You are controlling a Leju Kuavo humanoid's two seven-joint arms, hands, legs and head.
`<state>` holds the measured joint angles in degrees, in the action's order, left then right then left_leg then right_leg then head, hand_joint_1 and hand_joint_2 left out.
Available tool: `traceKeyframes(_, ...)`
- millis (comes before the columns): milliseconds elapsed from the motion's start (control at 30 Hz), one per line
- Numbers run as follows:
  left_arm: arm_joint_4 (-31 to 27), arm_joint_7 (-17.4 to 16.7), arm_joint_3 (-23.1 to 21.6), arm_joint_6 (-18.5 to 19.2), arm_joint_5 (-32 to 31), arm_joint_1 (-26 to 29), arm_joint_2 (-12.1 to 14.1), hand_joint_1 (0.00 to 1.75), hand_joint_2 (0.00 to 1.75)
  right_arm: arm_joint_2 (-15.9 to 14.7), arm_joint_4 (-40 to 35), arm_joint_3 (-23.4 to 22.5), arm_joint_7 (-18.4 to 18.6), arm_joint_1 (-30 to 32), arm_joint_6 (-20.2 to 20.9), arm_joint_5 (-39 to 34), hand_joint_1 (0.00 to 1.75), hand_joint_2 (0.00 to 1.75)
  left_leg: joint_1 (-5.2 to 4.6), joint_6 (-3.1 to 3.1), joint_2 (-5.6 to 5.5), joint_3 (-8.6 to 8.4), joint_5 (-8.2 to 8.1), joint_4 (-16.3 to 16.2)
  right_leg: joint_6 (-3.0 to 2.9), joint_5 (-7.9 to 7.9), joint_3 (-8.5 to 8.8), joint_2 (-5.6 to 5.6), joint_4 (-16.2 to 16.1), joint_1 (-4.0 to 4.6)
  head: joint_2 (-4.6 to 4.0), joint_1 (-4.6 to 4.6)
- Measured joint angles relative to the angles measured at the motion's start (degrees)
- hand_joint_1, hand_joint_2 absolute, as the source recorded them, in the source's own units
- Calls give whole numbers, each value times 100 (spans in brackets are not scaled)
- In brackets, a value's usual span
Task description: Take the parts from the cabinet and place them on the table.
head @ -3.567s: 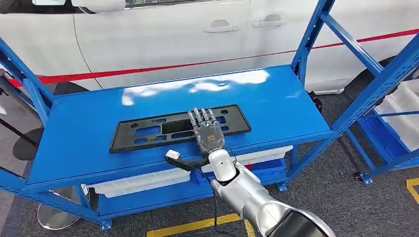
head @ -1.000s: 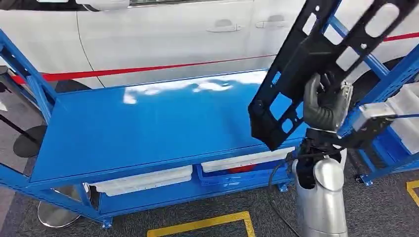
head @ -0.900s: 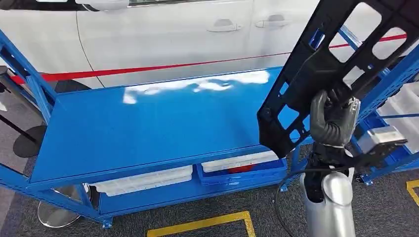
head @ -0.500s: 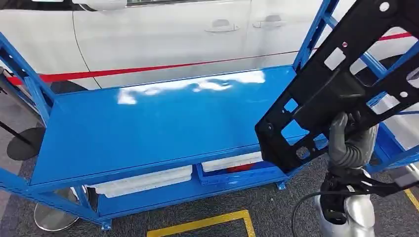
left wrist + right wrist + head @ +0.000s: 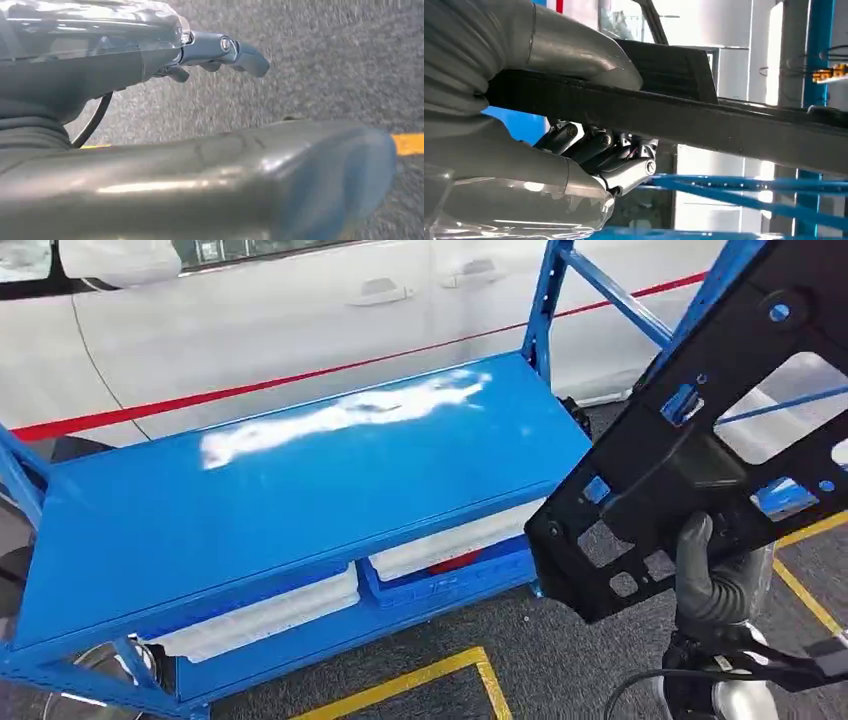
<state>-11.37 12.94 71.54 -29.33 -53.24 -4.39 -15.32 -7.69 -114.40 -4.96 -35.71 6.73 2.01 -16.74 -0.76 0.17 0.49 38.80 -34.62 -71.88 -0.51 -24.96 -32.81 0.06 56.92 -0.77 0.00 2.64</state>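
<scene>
A long black plastic part (image 5: 700, 440) with several cut-outs hangs tilted in the air at the right, off the blue cabinet shelf (image 5: 300, 490). My right hand (image 5: 715, 575) grips it from below at its lower edge. In the right wrist view the thumb lies over the part (image 5: 724, 125) and the dark fingers (image 5: 614, 150) curl under it. My left hand (image 5: 220, 50) hangs over grey floor with nothing in it, fingers stretched out.
A white car (image 5: 250, 330) with a red stripe stands behind the cabinet. White bins (image 5: 260, 615) sit on the lower shelf. A blue upright (image 5: 545, 300) rises at the shelf's far right corner. Yellow tape (image 5: 420, 680) marks the grey floor.
My right hand has lifted the black part off the shelf and carried it right. The whole view has since turned, so the cabinet now lies further left and tilted.
</scene>
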Motion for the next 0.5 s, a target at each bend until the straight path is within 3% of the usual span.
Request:
traceKeyframes(33, 0, -2, 15, -9, 11, -2, 0, 0, 0, 2, 2, 13, -20, 26, -4, 4, 175, 175, 31, -30, -1, 42, -117, -286, 17, 51, -74, 57, 10, -13, 0, 0)
traceKeyframes(67, 0, -15, 28, -24, 41, -1, 0, 0, 0, 4, 2, 26, -37, 53, -11, 28, 175, 175, 57, -49, 0, -19, -89, -326, 41, 95, -145, 114, 19, -35, 0, 0)
traceKeyframes(100, 0, -28, 37, -42, 55, -1, 0, 0, 0, 4, 2, 41, -50, 64, -13, 46, 175, 175, 86, -74, -2, -221, 44, -101, 75, 143, -215, 189, 31, -61, 0, 0)
traceKeyframes(167, 0, -37, 61, -76, 63, -8, 0, 0, 0, 9, 0, 70, -81, 64, -31, 57, 175, 175, 143, -119, -89, -887, 405, 883, 156, 224, -329, 325, 65, -117, 0, 0)
traceKeyframes(200, 2, -39, 72, -85, 68, -14, 0, 0, 0, 11, -2, 76, -90, 64, -31, 63, 175, 175, 190, -121, -369, -1208, 381, 1422, 207, 265, -371, 377, 90, -135, 0, 0)
traceKeyframes(233, 0, -42, 76, -85, 68, -9, 0, 0, 0, 11, -4, 81, -96, 64, -33, 61, 175, 175, 126, -47, -460, -1251, 410, 1448, 260, 306, -401, 428, 88, -132, 0, 0)
traceKeyframes(267, 2, -44, 83, -90, 70, -7, -4, 0, 0, 13, -4, 96, -96, 66, -39, 63, 175, 175, 147, -12, -445, -1196, 455, 1432, 302, 357, -404, 461, 85, -130, 0, -2)
traceKeyframes(333, 2, -79, 103, -96, 81, -30, -7, 0, 0, 15, -4, 100, -103, 80, -59, 85, 175, 175, 83, 54, -354, -1157, 466, 1405, 409, 449, -420, 578, 42, -149, 0, -2)
traceKeyframes(367, 2, -96, 118, -98, 94, -31, -18, 0, 0, 15, -4, 100, -103, 101, -89, 118, 175, 175, 121, 142, -287, -1131, 527, 1453, 461, 489, -450, 637, 25, -157, 0, -2)
traceKeyframes(400, 2, -122, 129, -118, 103, -47, -22, 0, 0, 15, -7, 100, -123, 151, -125, 131, 175, 175, 124, 212, -178, -1082, 583, 1458, 417, 331, -507, 435, 134, -166, 0, -2)
traceKeyframes(433, 2, -144, 135, -129, 105, -44, -26, 0, 0, 15, -7, 100, -129, 151, -136, 144, 175, 175, 106, 271, -119, -1013, 625, 1458, 392, -2, -627, 216, 428, -150, 0, -4)
traceKeyframes(500, 2, -214, 155, -162, 125, -27, -31, 0, 0, 20, -7, 103, -140, 177, -140, 151, 175, 175, 56, 322, 49, -889, 713, 1453, 405, -637, -898, 55, 1305, -147, 0, -4)
